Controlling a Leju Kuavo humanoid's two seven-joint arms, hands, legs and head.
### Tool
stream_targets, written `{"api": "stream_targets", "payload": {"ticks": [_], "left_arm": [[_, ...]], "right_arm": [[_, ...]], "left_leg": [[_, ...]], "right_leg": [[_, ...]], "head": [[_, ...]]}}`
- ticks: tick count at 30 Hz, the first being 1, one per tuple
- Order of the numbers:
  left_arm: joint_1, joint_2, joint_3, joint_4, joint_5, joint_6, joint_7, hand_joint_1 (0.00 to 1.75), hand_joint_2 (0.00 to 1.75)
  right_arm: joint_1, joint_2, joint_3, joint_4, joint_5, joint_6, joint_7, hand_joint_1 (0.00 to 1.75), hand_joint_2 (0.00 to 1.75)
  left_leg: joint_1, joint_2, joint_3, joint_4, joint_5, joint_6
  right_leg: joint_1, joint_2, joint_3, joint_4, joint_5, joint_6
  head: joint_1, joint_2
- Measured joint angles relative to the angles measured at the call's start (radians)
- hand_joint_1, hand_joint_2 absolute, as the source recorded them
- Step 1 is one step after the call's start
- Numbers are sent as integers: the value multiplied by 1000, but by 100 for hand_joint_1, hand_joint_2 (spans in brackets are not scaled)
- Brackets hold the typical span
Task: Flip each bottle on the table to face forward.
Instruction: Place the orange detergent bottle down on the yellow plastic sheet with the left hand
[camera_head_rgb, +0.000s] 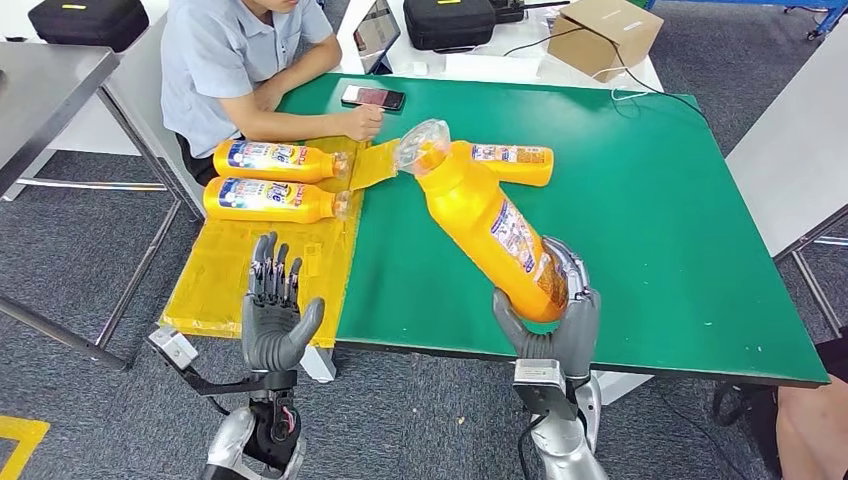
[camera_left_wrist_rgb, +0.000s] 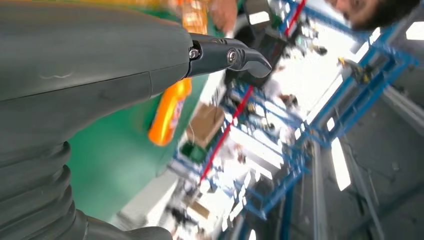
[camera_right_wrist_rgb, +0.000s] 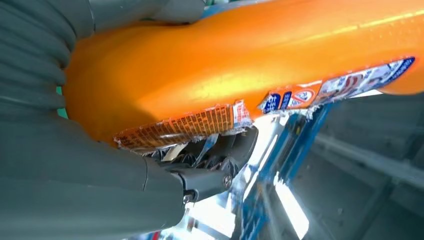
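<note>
My right hand (camera_head_rgb: 555, 325) grips the base of an orange bottle (camera_head_rgb: 487, 226) and holds it tilted above the green table (camera_head_rgb: 650, 200), its clear cap pointing away from me. The same held bottle (camera_right_wrist_rgb: 240, 70) has a torn label beside the fingers (camera_right_wrist_rgb: 210, 175). Another orange bottle (camera_head_rgb: 510, 163) lies flat on the green surface behind it. Two more bottles (camera_head_rgb: 272, 160) (camera_head_rgb: 268, 199) lie side by side on the yellow mat (camera_head_rgb: 250, 270) with their labels up. My left hand (camera_head_rgb: 274, 315) hovers open over the mat's near edge, holding nothing.
A person (camera_head_rgb: 235, 60) sits at the far left corner, a fist (camera_head_rgb: 360, 122) resting on the table beside a phone (camera_head_rgb: 372, 97). A cardboard box (camera_head_rgb: 603, 35), black cases (camera_head_rgb: 450, 22) and a tablet (camera_head_rgb: 374, 30) stand behind. A grey table (camera_head_rgb: 45, 90) is on the left.
</note>
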Motion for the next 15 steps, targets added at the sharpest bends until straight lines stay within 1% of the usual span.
{"api": "stream_targets", "payload": {"ticks": [2,4,6,10,15], "left_arm": [[11,1,-15,-5,-22,-73,-13,0,175],[16,3,-28,-11,-56,-125,-15,0,175],[17,5,-40,-12,-83,-158,-14,0,175],[13,8,-57,-2,-81,-218,-2,0,175],[-4,12,-59,22,-38,-296,25,0,175]], "right_arm": [[-7,0,12,13,19,86,11,175,175],[-24,2,32,53,53,167,25,175,175],[-46,6,61,114,108,204,30,175,175],[-93,26,132,246,249,139,41,175,175],[-143,52,194,376,265,141,32,175,175]], "left_leg": [[0,0,0,0,0,0],[0,0,0,0,0,0],[0,0,0,0,0,0],[0,0,0,0,0,0],[1,0,0,0,0,0]], "right_leg": [[0,0,0,0,0,0],[1,0,0,0,0,0],[1,0,0,0,0,0],[1,0,0,0,0,0],[1,0,0,0,0,0]], "head": [[0,0],[0,0],[0,0],[0,0],[0,0]]}}
